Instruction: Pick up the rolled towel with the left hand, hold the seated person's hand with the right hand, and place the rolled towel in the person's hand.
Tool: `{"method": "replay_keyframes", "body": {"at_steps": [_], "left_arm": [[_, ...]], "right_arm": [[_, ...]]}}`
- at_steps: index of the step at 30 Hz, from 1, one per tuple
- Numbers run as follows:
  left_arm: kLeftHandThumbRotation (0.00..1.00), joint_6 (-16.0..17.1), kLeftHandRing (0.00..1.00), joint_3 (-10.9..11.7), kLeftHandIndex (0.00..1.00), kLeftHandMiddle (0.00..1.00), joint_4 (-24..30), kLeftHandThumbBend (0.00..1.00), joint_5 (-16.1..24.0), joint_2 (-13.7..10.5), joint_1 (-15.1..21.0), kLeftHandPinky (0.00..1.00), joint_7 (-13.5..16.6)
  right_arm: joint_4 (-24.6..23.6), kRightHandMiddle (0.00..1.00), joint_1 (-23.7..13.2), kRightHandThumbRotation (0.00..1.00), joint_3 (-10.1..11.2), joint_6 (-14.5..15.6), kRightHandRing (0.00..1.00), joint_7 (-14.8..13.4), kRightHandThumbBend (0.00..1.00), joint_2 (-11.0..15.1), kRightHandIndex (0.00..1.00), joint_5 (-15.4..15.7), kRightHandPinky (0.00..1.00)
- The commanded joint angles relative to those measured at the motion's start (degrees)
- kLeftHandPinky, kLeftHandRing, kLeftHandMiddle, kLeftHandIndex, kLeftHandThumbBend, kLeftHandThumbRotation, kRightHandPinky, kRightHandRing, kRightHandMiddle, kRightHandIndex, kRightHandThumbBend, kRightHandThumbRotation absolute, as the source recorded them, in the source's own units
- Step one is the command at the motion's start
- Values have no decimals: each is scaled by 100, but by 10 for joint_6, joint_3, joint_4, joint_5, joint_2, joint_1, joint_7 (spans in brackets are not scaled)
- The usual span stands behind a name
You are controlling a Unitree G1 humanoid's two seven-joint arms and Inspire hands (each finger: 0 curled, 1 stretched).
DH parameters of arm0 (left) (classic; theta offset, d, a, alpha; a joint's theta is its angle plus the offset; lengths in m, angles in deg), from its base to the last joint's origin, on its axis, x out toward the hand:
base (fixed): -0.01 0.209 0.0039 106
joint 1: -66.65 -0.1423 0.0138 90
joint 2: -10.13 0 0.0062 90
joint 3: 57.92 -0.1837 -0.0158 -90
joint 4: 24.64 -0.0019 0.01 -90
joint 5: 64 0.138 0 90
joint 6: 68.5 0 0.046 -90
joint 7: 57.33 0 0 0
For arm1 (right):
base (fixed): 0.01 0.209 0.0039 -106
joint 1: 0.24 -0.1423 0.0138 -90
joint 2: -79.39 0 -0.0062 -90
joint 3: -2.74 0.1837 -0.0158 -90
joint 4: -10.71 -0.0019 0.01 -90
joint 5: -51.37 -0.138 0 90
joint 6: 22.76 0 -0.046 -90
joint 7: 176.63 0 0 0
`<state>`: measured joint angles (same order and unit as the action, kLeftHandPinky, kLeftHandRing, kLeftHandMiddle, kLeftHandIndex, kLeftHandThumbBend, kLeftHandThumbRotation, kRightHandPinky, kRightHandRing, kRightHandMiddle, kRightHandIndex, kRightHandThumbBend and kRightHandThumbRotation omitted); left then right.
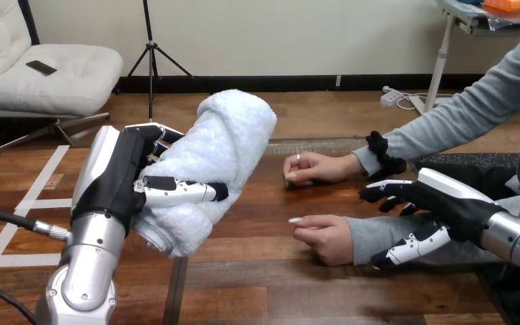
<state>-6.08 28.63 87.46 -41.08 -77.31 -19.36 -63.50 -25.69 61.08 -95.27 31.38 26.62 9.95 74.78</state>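
Landmark: the person's nearer hand (325,237), resting on the table (257,284), loosely curled, fingertips pointing to the view's left.

Rolled towel (223,142): white, thick, held up off the table, well to the left of the nearer hand and higher than it. Long axis runs on a diagonal. The low end sits closest to the camera at lower left. The high, rounded end points up and to the right, towards the far side of the table. That high end leans in the landmark's direction but is clear of it, with bare table between the two.

Left robot hand (125,176): left of the landmark, clamped on the towel's lower half. Thumb (176,191) lies across the near face of the roll; fingers wrap the far side, mostly hidden by the cloth.

Right robot hand (447,200): just right of the landmark, at the grey sleeve (372,237) of the same arm. Fingers spread and nearly straight above the sleeve, thumb low on its near side. Not closed round the arm; contact cannot be told.

The person's farther hand (311,168): beyond the landmark, closed in a fist on the table, apart from the towel's high end.
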Motion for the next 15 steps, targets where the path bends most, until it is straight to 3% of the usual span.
{"method": "replay_keyframes", "body": {"at_steps": [1, 15], "left_arm": [[0, 18, 34, 13, 44, 40, 26, 62, -1, -9, 21, 27, 4], [0, 24, 34, 14, 44, 40, 23, 62, -4, -11, 22, 26, 4]], "right_arm": [[9, 87, -57, 33, -5, 5, 81, -17, 100, 17, 85, 6, 69], [34, 85, -75, 32, -27, 3, 80, -44, 100, 15, 84, 36, 67]]}}
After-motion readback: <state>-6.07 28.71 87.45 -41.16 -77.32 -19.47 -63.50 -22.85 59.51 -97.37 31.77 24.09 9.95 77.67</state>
